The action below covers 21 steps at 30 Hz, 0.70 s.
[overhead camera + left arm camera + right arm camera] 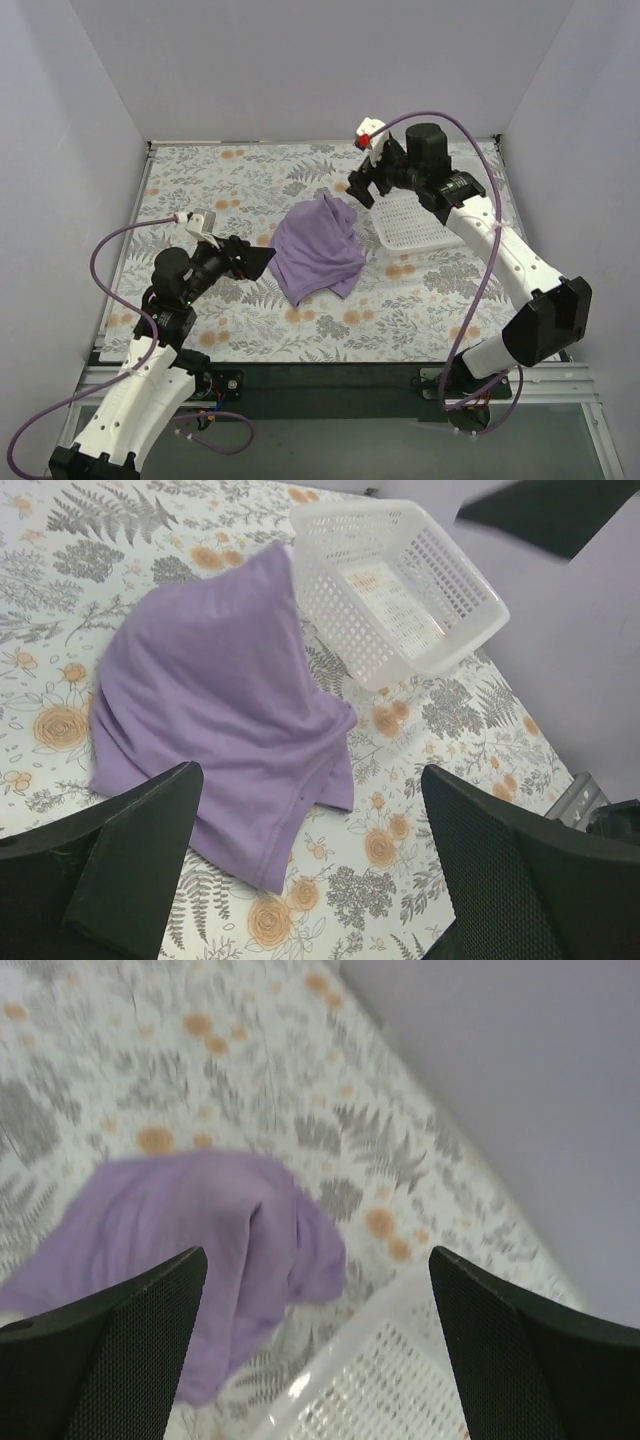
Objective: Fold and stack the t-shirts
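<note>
At the middle of the floral-printed tablecloth [230,170], one plain lavender-purple cotton t-shirt [320,248], unfolded, bunched into a loose rumpled heap, with soft ridges running along it and a stitched hem showing at the near edge. Just beside its far right corner, a white plastic lattice basket [420,222], rectangular, upright, mouth up, the flower print visible through its perforated floor. From above, a thin strip of cloth-covered table between heap and basket; in the left wrist view, purple fabric right up against the basket's corner; touching or not, cannot tell. To the left of the t-shirt, high over the table, the left gripper [262,260], spread wide, pointed at the heap's near-left edge, pinching nothing. Well clear of the fabric, not touching it. In its own wrist view, two black fingers [130,860] at the bottom corners, the heap framed in the broad gap. Above the heap's far right corner, between t-shirt and basket, the right gripper [362,192], lifted clear of the table, likewise spread wide and bare. In the blurred right wrist view, purple cloth below to the left, basket lattice below to the right, both well beneath the tips.
</note>
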Each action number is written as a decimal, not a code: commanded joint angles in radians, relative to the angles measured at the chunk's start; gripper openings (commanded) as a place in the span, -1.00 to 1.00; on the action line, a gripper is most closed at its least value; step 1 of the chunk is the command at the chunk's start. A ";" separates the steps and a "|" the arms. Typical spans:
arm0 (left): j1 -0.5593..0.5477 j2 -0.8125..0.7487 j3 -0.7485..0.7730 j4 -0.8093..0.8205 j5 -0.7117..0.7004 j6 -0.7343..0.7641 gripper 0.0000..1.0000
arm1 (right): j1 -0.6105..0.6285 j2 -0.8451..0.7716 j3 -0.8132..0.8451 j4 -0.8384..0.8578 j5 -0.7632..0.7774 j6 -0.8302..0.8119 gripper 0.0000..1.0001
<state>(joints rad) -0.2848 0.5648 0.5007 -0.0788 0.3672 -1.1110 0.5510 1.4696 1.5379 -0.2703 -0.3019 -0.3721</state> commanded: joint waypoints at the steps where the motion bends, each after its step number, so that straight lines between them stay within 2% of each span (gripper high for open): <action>1: -0.004 0.047 0.036 -0.016 0.038 -0.012 0.80 | -0.146 -0.052 -0.183 -0.134 -0.191 -0.139 0.97; 3: -0.004 0.101 0.045 -0.018 0.070 -0.015 0.77 | -0.190 -0.135 -0.310 -0.188 -0.215 -0.194 0.97; 5: -0.005 0.144 0.055 -0.018 0.099 -0.027 0.68 | -0.216 -0.202 -0.386 -0.222 -0.174 -0.247 0.97; 8: -0.036 0.246 0.070 -0.032 0.141 -0.021 0.65 | -0.304 -0.264 -0.493 -0.248 -0.125 -0.243 0.97; 10: -0.089 0.305 0.087 -0.059 0.112 -0.009 0.65 | -0.359 -0.281 -0.539 -0.248 -0.112 -0.231 0.96; 13: -0.161 0.336 0.084 -0.065 0.044 0.003 0.64 | -0.399 -0.255 -0.544 -0.257 -0.082 -0.200 0.86; 16: -0.192 0.342 0.091 -0.076 0.032 0.010 0.64 | -0.399 -0.209 -0.498 -0.285 -0.155 -0.194 0.74; 21: -0.206 0.323 0.090 -0.084 0.012 0.013 0.65 | -0.330 -0.095 -0.357 -0.311 -0.197 -0.134 0.69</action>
<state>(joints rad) -0.4843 0.9150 0.5529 -0.1528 0.4091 -1.1152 0.1772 1.3376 1.0672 -0.5777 -0.4473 -0.5476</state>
